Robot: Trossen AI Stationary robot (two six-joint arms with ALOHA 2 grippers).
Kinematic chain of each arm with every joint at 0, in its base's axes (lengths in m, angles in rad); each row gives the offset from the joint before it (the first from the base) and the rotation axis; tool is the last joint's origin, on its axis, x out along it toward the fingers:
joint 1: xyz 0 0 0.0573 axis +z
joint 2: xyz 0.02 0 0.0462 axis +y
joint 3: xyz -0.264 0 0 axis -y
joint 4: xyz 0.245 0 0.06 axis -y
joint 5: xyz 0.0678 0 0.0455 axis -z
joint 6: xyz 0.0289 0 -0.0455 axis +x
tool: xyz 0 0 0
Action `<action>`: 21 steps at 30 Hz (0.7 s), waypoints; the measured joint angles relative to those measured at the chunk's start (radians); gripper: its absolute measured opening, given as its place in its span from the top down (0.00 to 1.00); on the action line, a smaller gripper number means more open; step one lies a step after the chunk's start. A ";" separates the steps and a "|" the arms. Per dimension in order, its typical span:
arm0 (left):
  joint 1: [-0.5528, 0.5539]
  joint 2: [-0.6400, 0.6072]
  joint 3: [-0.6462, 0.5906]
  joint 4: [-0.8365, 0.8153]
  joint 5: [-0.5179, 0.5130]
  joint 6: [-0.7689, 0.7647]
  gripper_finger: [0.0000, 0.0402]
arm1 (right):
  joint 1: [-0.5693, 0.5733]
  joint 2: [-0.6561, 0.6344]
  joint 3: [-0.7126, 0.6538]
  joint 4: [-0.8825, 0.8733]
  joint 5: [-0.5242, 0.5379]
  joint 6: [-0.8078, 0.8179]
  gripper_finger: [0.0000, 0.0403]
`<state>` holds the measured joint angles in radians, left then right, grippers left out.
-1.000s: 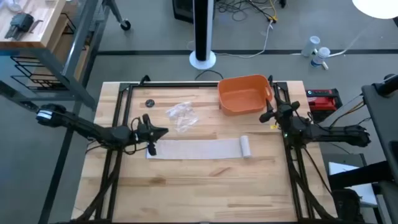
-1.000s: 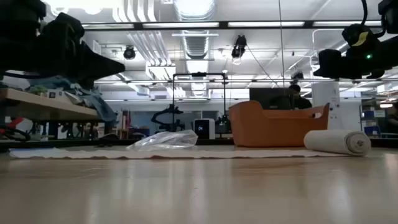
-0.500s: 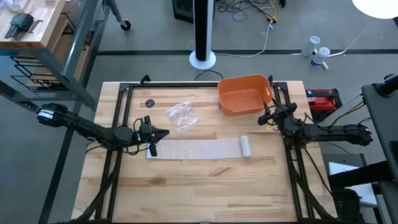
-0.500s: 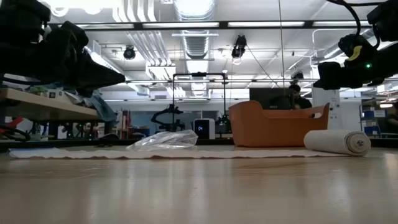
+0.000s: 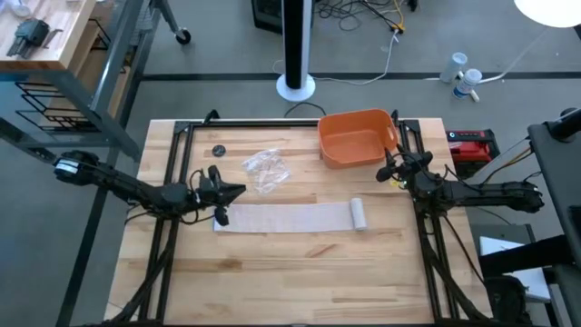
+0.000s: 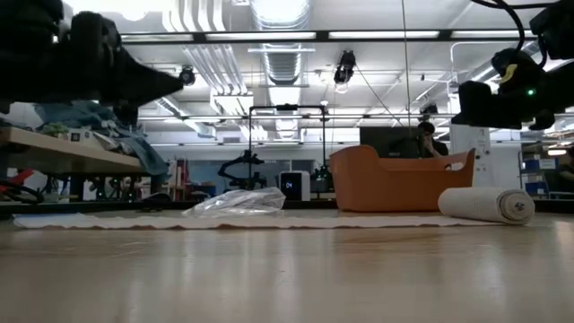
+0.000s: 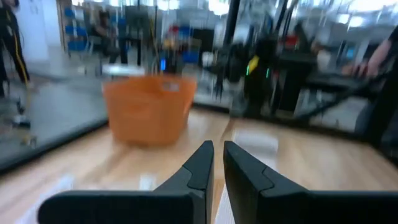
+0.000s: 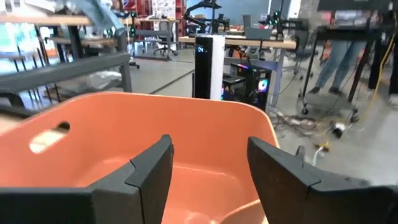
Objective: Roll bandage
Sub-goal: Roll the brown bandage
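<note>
While its two dark fingers (image 7: 205,163) stand almost together with only a thin slit between them and nothing held, the left gripper (image 5: 229,193) hangs above the wooden table (image 5: 290,272) near its left edge, just over the flat loose end of the long, off-white gauze bandage (image 5: 289,216); in the low view it is raised clear of the tabletop. That bandage lies unrolled across the middle of the table, running from near the left edge toward the right, and ends in a small cylindrical roll (image 6: 487,205) that rests on the wood short of the right edge. Across the table, the right gripper (image 5: 392,169) hovers near the right edge with its fingers (image 8: 152,167) partly open and empty, pointed at the orange plastic tub (image 5: 356,138), whose inside fills its wrist view. It sits just beside the tub's right front corner and well apart from the bandage roll, and in the low view it also hangs above the table. The tub stands near the far edge, toward the far right corner. A crumpled clear plastic wrapper (image 5: 265,168) lies between the tub and the left gripper, on the far side of the bandage strip and apart from it. A small dark round object (image 5: 218,151) sits near the far left corner, beside the wrapper. Both dark arms reach in from the left and right sides of the table.
</note>
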<state>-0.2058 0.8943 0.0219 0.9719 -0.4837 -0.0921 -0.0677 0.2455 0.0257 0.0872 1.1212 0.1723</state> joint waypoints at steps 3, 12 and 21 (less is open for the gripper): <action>0.000 0.000 0.000 0.032 0.003 0.036 0.93 | 0.000 0.000 0.000 0.000 0.000 0.035 0.51; 0.000 0.002 0.000 0.004 -0.002 0.045 0.93 | 0.000 0.000 0.000 0.008 -0.088 0.188 0.51; 0.000 0.002 0.000 -0.002 -0.005 0.057 0.93 | -0.001 -0.001 0.000 0.081 -0.148 0.196 0.51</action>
<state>-0.2058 0.8963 0.0219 0.9696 -0.4885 -0.0349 -0.0684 0.2443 0.0261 0.1682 0.9737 0.3684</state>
